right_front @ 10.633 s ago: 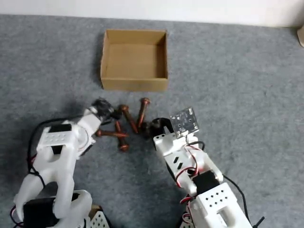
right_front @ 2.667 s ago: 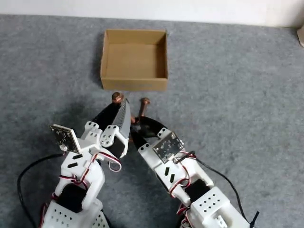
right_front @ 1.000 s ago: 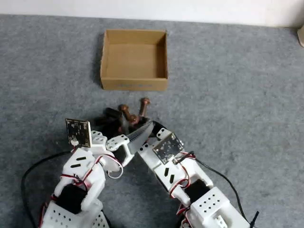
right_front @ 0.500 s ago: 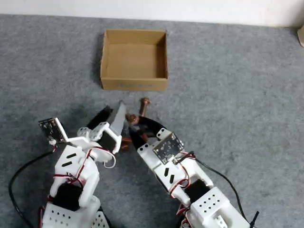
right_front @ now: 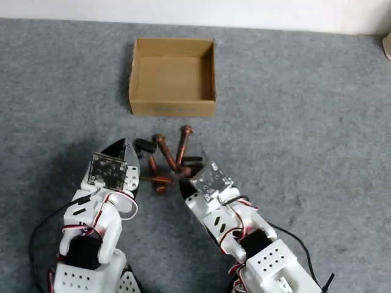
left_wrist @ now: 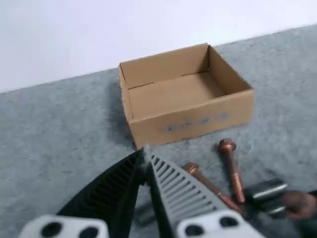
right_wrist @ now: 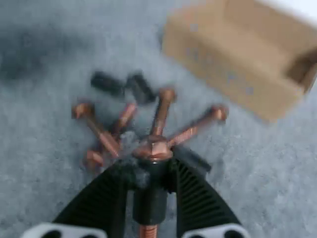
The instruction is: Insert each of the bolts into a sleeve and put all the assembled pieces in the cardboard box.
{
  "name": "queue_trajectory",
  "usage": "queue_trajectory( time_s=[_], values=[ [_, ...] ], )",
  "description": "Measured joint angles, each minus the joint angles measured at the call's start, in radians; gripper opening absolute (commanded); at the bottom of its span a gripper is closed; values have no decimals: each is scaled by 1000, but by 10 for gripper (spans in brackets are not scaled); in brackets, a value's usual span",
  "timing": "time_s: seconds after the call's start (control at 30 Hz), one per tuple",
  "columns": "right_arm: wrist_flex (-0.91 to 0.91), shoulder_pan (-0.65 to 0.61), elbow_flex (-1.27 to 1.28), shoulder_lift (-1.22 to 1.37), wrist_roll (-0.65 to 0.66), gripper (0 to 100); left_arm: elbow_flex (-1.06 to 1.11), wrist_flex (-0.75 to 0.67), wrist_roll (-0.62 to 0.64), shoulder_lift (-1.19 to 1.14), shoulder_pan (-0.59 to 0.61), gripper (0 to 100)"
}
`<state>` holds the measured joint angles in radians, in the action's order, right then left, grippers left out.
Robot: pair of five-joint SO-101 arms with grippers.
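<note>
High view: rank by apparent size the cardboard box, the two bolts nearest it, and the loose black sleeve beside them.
1. The cardboard box, clearly largest.
2. The closer bolt and the slanted bolt look about alike, so unranked.
3. The black sleeve, smallest.

Cast in white plastic, left arm [right_front: 91, 229] and right arm [right_front: 266, 259] alike, dotted with holes near the bases. Looped with red and white wires [right_front: 235, 210], plus a black cable [right_front: 46, 221]. Tipped with ribbed fingers [left_wrist: 177, 191], grey against black, probably printed.
</note>
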<state>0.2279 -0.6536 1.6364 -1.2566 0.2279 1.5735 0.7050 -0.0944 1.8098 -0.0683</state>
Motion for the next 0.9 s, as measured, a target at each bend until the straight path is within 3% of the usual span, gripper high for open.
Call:
queue_trajectory(
  time_s=[0.2, 0.33, 0.73, 0.9],
  values=[
    [34, 18, -63, 0, 0, 4, 17, -112, 2, -77, 87, 10],
    [112, 18, -267, 77, 0, 4, 17, -187, 57, -193, 153, 10],
    [523, 18, -1353, 921, 0, 4, -2, -302, 64, -443, 160, 10],
    [559, -17, -1668, 1215, 0, 4, -8, -307, 64, -463, 160, 10]
  ],
)
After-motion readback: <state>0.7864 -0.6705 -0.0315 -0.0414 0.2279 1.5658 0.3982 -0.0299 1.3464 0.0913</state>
